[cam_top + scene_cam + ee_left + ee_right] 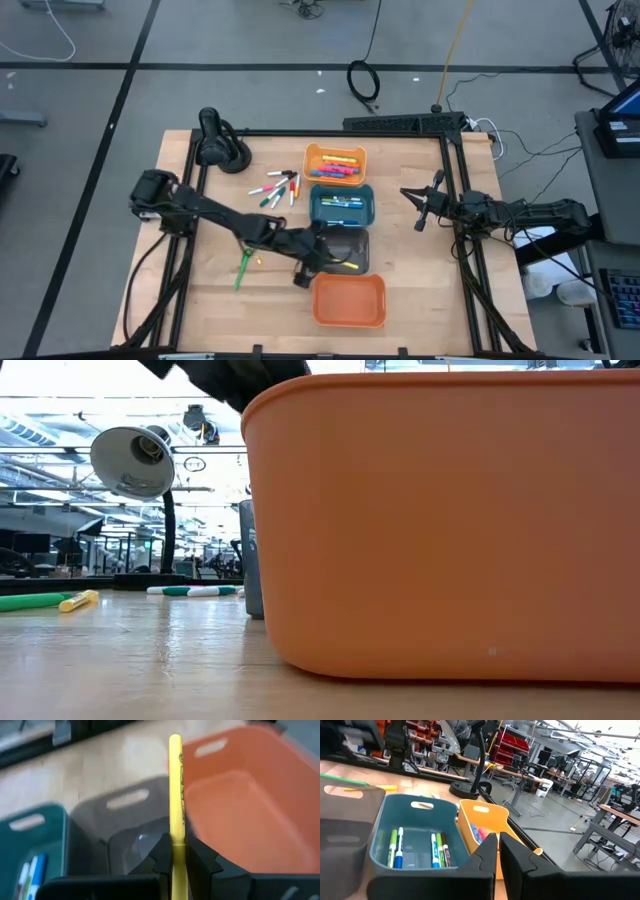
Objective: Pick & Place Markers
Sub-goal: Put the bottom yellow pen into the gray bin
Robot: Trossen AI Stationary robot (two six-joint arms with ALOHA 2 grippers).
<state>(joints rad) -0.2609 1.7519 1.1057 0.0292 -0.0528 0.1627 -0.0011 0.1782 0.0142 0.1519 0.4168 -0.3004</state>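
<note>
The orange bin (pixel 440 520) blocks most of the low view. Left end effector (pixel 177 851) clamps a yellow marker (pixel 176 790); right end effector (pixel 498 851) is closed, empty.

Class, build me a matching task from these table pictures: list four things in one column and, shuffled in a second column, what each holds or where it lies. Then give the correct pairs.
Column one
1. teal bin
2. orange bin
3. left gripper
4. green marker

Column two
A. lies on the bare wood, outside every bin
B. holds nothing
C. holds green and blue markers
D. fingers shut on a yellow marker

Pairs: 1-C, 2-B, 3-D, 4-A
</note>
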